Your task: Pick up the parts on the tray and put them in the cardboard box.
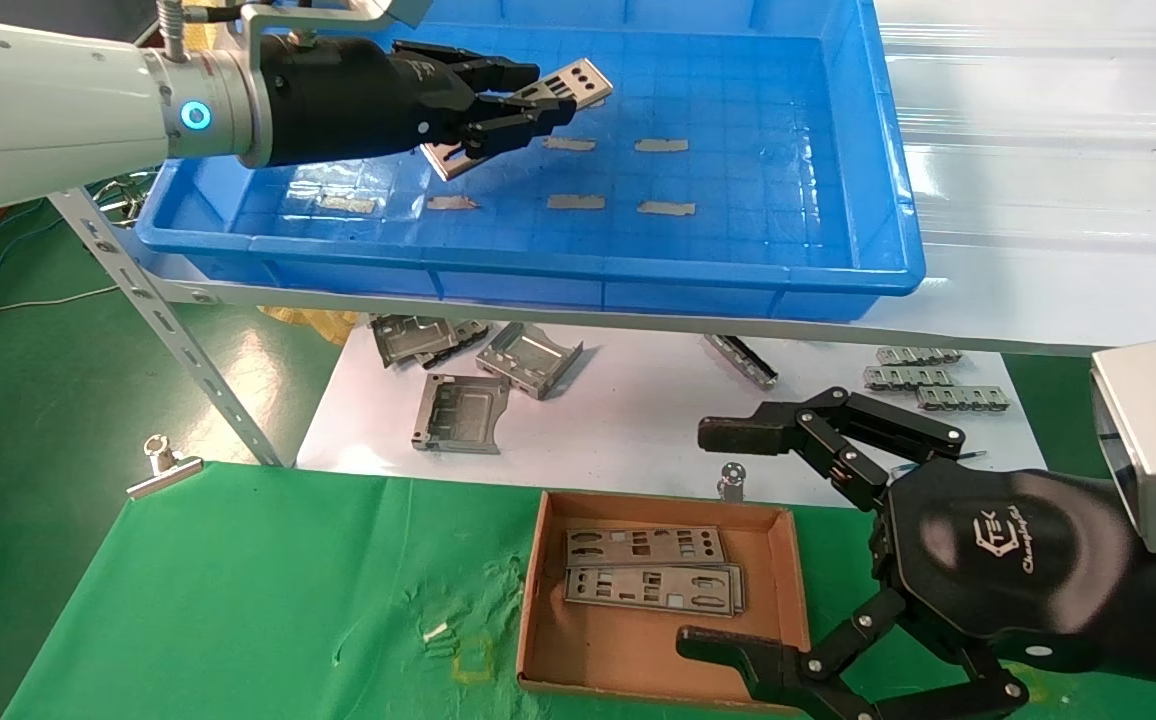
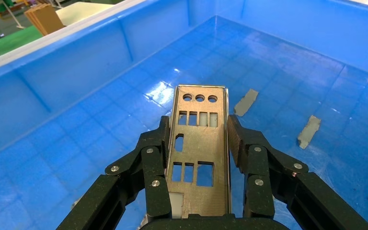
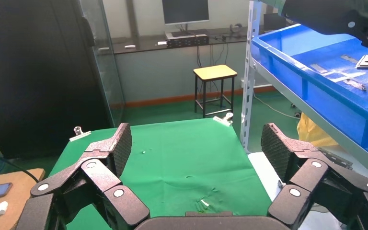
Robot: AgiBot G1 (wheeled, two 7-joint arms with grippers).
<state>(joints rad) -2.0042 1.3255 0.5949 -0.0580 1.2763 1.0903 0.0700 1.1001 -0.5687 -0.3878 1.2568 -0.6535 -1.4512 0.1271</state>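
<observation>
1. Gripping one of the parts [image 2: 200, 153], the left gripper [image 1: 513, 105] pinches the strip's long edges above the tray [image 1: 818, 150] floor.
2. Slipping is the risk: only thin edges are held, so a jolt could drop it short of the cardboard box [image 1: 788, 580].
3. Its long axis runs straight out from the gripper, the three round holes farthest.
4. Near that box, the right gripper [image 1: 728, 540] hangs spread and empty.
</observation>
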